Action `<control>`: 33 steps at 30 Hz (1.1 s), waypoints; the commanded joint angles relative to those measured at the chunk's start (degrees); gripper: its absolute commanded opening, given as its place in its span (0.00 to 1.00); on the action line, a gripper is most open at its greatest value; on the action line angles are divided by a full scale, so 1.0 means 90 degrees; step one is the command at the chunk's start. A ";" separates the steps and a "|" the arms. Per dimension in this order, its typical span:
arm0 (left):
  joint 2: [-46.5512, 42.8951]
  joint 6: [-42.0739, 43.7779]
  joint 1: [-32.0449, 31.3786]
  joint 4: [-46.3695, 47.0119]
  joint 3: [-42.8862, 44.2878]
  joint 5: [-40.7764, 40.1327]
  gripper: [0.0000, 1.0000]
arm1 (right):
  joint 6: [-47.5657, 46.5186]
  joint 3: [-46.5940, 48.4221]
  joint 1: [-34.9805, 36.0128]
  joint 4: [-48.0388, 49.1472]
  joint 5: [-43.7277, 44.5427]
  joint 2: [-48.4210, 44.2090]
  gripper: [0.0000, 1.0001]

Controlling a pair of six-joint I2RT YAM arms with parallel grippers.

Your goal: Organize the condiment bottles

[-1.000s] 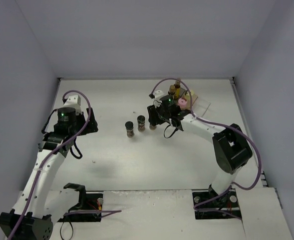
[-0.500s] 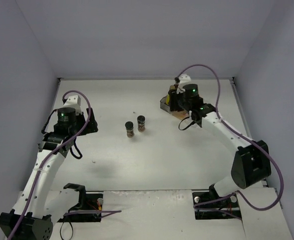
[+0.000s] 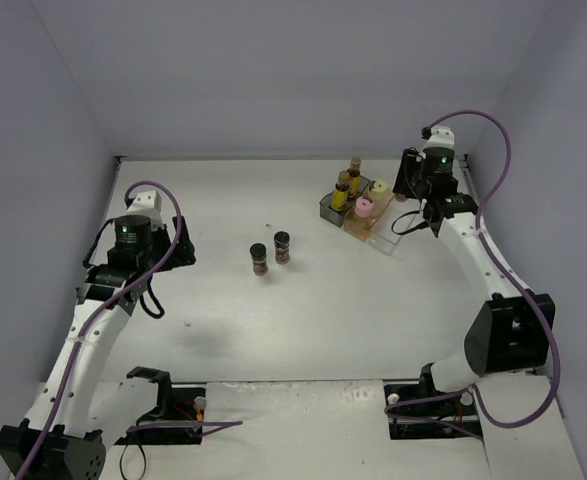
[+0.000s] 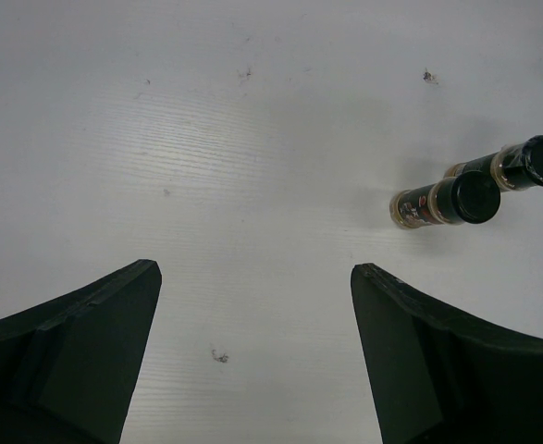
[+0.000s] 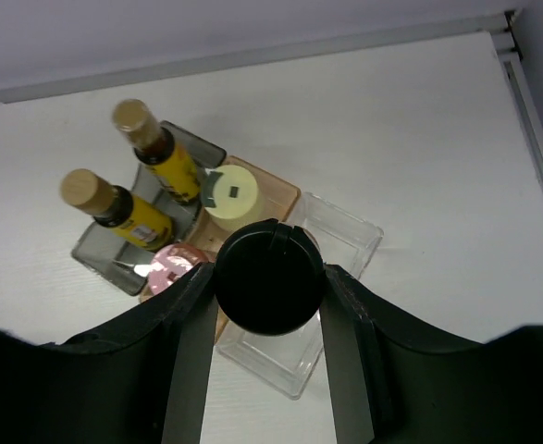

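My right gripper [image 5: 269, 276] is shut on a dark-capped spice jar [image 5: 269, 259] and holds it upright above the clear bin [image 5: 345, 233]. Beside it, two amber bottles [image 5: 151, 148] [image 5: 114, 203] stand in the grey bin [image 5: 97, 252]. A pale-yellow jar [image 5: 231, 192] and a pink-lidded one [image 5: 171, 270] stand in the brownish middle bin [image 5: 278, 196]. Two more spice jars [image 3: 260, 258] [image 3: 282, 246] stand mid-table, also in the left wrist view [image 4: 442, 200] [image 4: 521, 165]. My left gripper [image 4: 254, 273] hangs open over bare table, left of them.
The three bins [image 3: 358, 212] sit in a diagonal row at the back right, close to the rear wall [image 3: 293, 157]. The right arm [image 3: 473, 240] arches along the right side wall. Bare white table [image 3: 223, 310] lies between the left arm and the two mid-table jars.
The right arm has swung from beside the two mid-table jars to the back right, carrying a spice jar over the bins. The left arm has not moved.
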 commanded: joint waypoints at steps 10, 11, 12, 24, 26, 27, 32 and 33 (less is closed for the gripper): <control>0.0056 -0.0062 0.0045 0.0243 0.0097 0.0016 0.86 | 0.0377 -0.0108 -0.0477 0.0888 -0.0016 0.1135 0.00; 0.0066 -0.0062 0.0045 0.0253 0.0097 0.0016 0.86 | 0.0387 -0.0118 -0.0516 0.0946 -0.0026 0.1204 0.00; 0.0066 -0.0062 0.0045 0.0244 0.0097 0.0016 0.86 | 0.0387 -0.0109 -0.0526 0.0966 -0.0065 0.1263 0.00; 0.0096 -0.0062 0.0045 0.0253 0.0097 0.0016 0.85 | 0.0534 -0.0167 -0.0702 0.1513 -0.0211 0.2064 0.05; 0.0096 -0.0062 0.0045 0.0253 0.0107 0.0016 0.86 | 0.0534 -0.0167 -0.0702 0.1542 -0.0202 0.2093 0.17; 0.0096 -0.0062 0.0045 0.0253 0.0107 0.0016 0.85 | 0.0534 -0.0167 -0.0702 0.1533 -0.0202 0.2094 0.24; 0.0086 -0.0062 0.0045 0.0244 0.0107 0.0016 0.86 | 0.0485 -0.0216 -0.0702 0.1504 -0.0279 0.1948 0.67; 0.0095 -0.0062 0.0045 0.0243 0.0107 0.0016 0.86 | 0.0475 -0.0226 -0.0702 0.1494 -0.0309 0.1841 0.76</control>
